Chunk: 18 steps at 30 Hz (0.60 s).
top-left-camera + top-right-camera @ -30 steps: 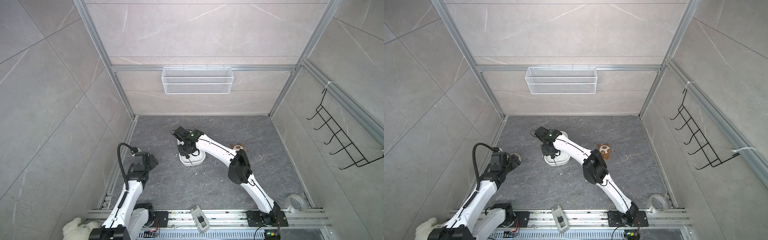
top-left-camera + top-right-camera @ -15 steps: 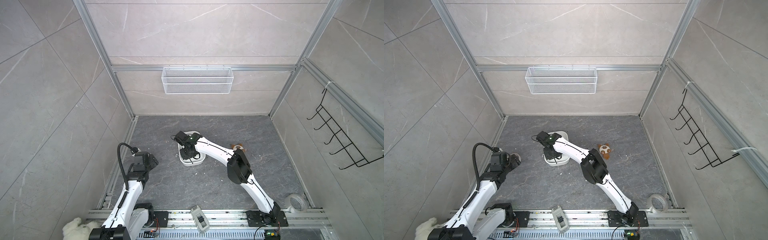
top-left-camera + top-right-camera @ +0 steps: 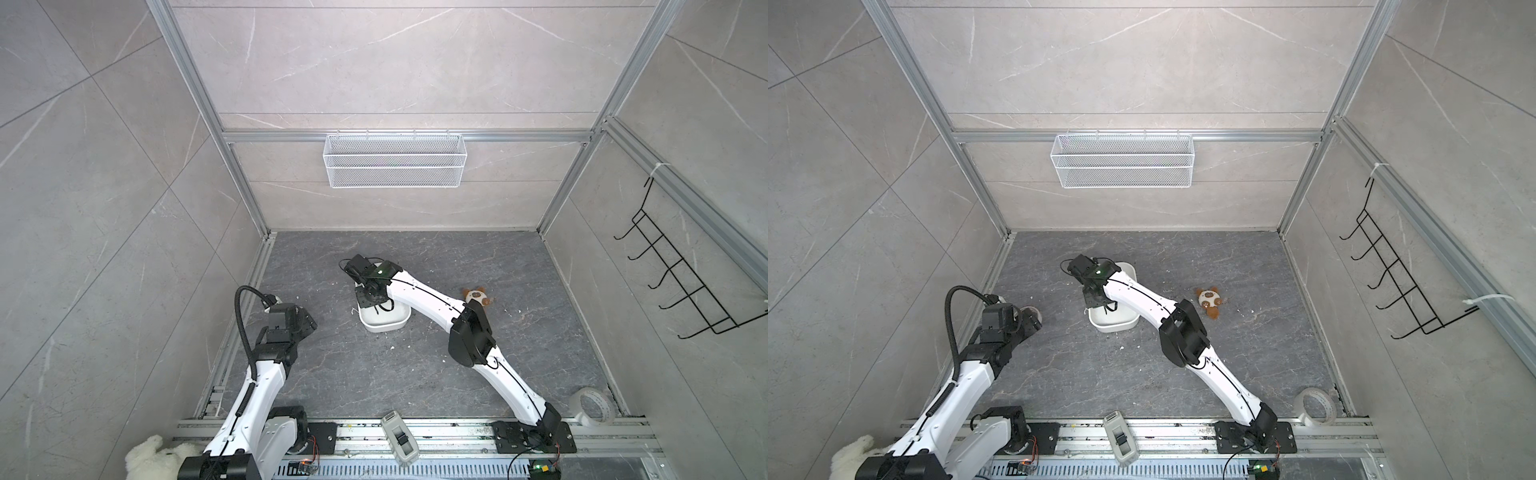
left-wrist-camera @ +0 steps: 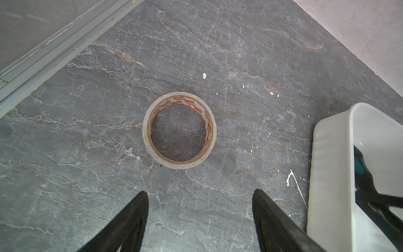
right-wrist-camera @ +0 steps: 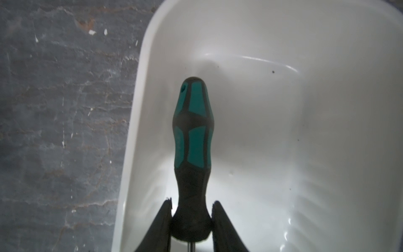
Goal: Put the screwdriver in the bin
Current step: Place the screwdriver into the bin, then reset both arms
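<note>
Your screwdriver [image 5: 193, 139] is inside the bin [image 5: 136, 113], its handle near one long wall, with open room on its other side. The right gripper [image 5: 192, 200] flanks the handle's base; you cannot tell if it pinches. The left gripper [image 4: 200, 192] hangs spread over a tape roll [image 4: 179, 130] on bare table [image 4: 87, 152].

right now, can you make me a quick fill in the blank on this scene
1. The screwdriver, flanked by the right gripper, is inside the white ____.
2. Ahead of the left gripper lies a roll of ____.
3. The brown-and-white toy lies beside the ____ arm.
Missing: bin; tape; right
</note>
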Each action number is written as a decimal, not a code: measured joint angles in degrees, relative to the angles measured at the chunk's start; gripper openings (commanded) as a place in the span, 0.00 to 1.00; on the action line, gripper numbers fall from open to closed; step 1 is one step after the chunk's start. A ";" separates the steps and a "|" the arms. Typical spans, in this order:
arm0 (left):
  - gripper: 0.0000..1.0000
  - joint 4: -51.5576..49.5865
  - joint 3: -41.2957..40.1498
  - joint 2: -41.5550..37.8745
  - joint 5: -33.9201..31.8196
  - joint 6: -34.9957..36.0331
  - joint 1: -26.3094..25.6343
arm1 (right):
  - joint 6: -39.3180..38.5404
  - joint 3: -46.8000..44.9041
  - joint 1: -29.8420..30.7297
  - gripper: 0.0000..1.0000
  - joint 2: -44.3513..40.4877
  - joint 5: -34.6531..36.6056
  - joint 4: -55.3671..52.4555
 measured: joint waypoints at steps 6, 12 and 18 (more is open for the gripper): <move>0.78 0.00 0.00 0.00 -0.02 0.00 0.00 | 0.15 3.58 -0.17 0.76 2.38 1.07 -3.06; 0.79 -0.02 0.00 0.00 -0.02 0.00 0.00 | -2.38 -17.64 -0.31 0.94 -13.53 7.08 2.23; 0.85 0.00 0.00 -0.13 0.07 0.07 0.00 | -6.93 -66.86 -6.23 1.00 -58.21 16.48 31.43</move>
